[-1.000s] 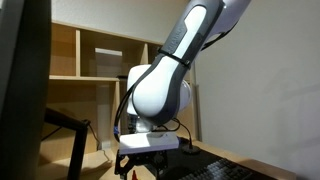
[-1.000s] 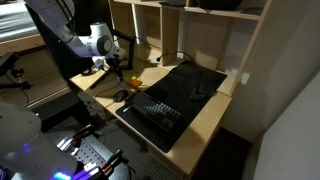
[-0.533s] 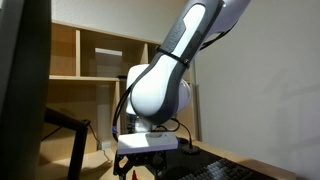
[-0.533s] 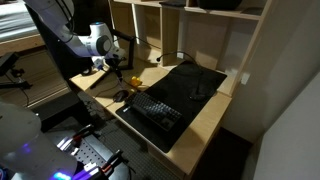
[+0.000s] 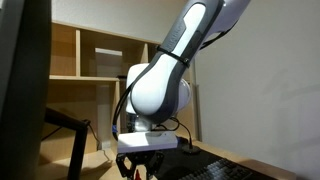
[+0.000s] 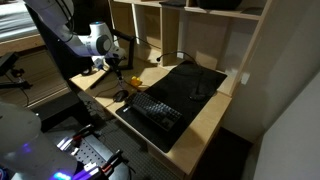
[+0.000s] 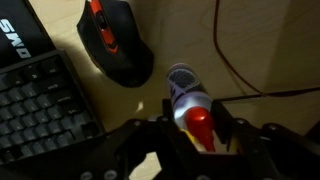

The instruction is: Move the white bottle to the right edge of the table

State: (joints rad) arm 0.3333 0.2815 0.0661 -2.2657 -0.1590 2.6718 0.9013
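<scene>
The white bottle (image 7: 184,92) stands upright on the wooden table (image 7: 185,30), its red pointed cap (image 7: 200,122) aimed toward the camera in the wrist view. My gripper (image 7: 192,128) reaches down over it, and a dark finger (image 7: 163,118) is on each side of the bottle's neck and cap; it is closing on the bottle. In an exterior view the gripper (image 6: 118,68) hangs low over the table's far corner, where the bottle is too small to make out. Another exterior view shows the gripper (image 5: 140,166) from behind, with the bottle's red cap showing between the fingers.
A black mouse with red trim (image 7: 115,42) lies just beyond the bottle, and a black keyboard (image 7: 35,105) sits beside it on the dark mat (image 6: 195,82). A thin black cable (image 7: 240,65) runs past the bottle. A wooden shelf unit (image 6: 190,30) stands behind the table.
In an exterior view the fingers under the gripper body have drawn closer together. The arm itself has stayed in place.
</scene>
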